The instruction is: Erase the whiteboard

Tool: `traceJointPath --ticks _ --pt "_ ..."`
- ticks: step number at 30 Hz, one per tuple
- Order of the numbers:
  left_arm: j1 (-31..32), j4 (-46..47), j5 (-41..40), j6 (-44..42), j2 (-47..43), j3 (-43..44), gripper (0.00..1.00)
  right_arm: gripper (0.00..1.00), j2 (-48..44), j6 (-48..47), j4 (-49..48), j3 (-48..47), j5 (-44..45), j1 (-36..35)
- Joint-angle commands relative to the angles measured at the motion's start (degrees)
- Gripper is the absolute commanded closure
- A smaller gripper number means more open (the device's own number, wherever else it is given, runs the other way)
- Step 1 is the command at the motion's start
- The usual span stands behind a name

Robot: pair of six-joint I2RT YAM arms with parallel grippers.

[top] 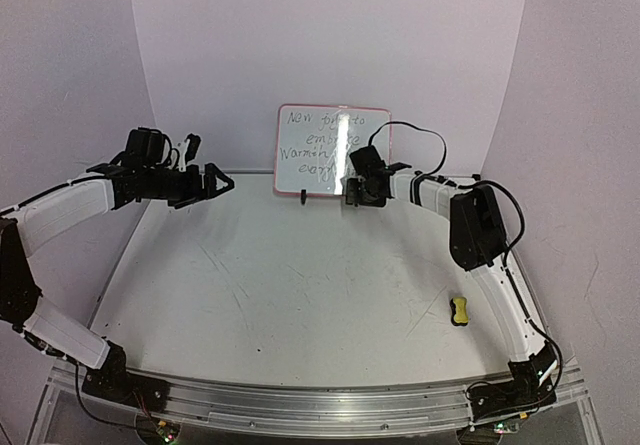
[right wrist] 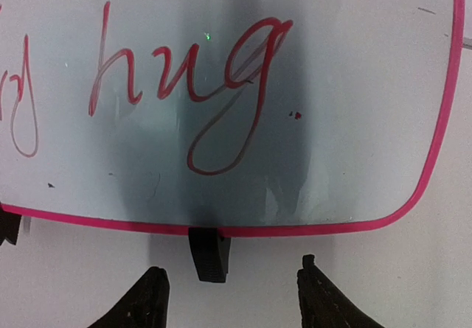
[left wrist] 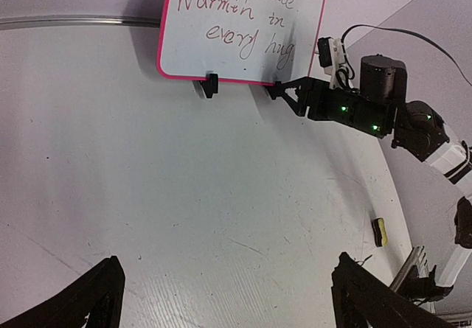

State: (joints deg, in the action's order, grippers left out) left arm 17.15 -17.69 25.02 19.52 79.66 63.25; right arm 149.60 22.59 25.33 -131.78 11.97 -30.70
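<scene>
Hardly begun: whiteboard [top: 310,155] upright at middle of far edge, covered w/ red handwriting top to bottom. At its lower right corner, right gripper [right wrist: 232,269], jaws apart, empty, straddling one black foot [right wrist: 209,254]. Near far left corner, left gripper [top: 218,183], spread wide, holding nothing. By right edge, yellow eraser [top: 459,311], not picked up. All lines left to wipe. Grey patch round "hug" — shadow or smear, can't tell. Top lines partly lost in glare; contact w/ board unclear.

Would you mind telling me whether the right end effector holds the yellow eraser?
No, the yellow eraser lies on the table, far from the right end effector, which is at the whiteboard.
</scene>
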Motion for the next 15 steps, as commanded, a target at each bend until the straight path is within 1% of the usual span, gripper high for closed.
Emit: traceJointPath --ticks 1,8,15 --pt "-0.18 1.97 0.36 -0.5 -1.35 0.21 0.0 0.43 2.35 -1.01 -3.49 -3.44 1.1 -0.35" --pt "-0.18 1.98 0.3 -0.6 -1.07 0.25 0.0 0.49 4.49 -1.76 -4.74 -4.34 1.62 -0.35" --pt "-0.18 1.96 0.12 -0.63 -0.66 0.38 0.0 0.64 5.64 -2.37 -6.3 -4.82 1.5 -0.33"
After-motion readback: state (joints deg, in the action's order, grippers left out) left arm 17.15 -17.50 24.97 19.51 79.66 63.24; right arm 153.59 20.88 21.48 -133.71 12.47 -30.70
